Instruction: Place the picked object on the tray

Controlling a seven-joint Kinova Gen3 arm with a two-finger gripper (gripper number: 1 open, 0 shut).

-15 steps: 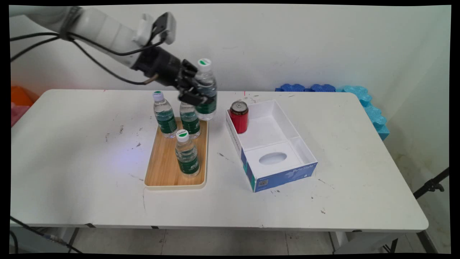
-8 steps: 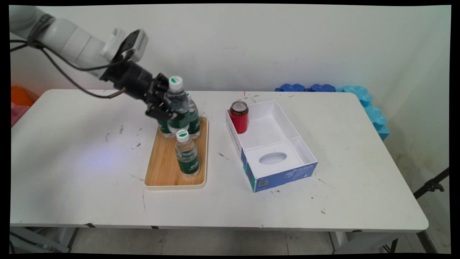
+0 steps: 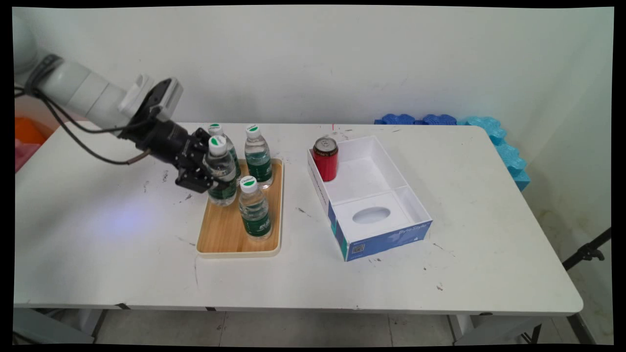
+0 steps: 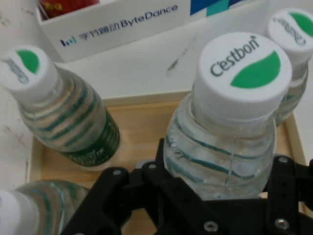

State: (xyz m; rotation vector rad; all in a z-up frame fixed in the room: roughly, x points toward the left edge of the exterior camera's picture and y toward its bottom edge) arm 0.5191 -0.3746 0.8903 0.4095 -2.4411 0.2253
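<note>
The black gripper (image 3: 211,177) clamps a clear ribbed plastic bottle (image 3: 221,172) over the wooden tray (image 3: 222,234). Three similar bottles stand around it, the rear one (image 3: 215,131) mostly hidden. Beyond sits a white cardboard box (image 3: 371,215).

Three water bottles (image 3: 255,208) crowd the wooden tray around the held bottle (image 3: 221,171); its near-left corner and the bench (image 3: 98,234) left lie open.

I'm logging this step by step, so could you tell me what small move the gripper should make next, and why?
Probably a slight further descent: the gripper is shut on the held bottle, which seems to hang just over the wooden tray, close beside three other bottles, so lowering straight avoids bumping them.
</note>
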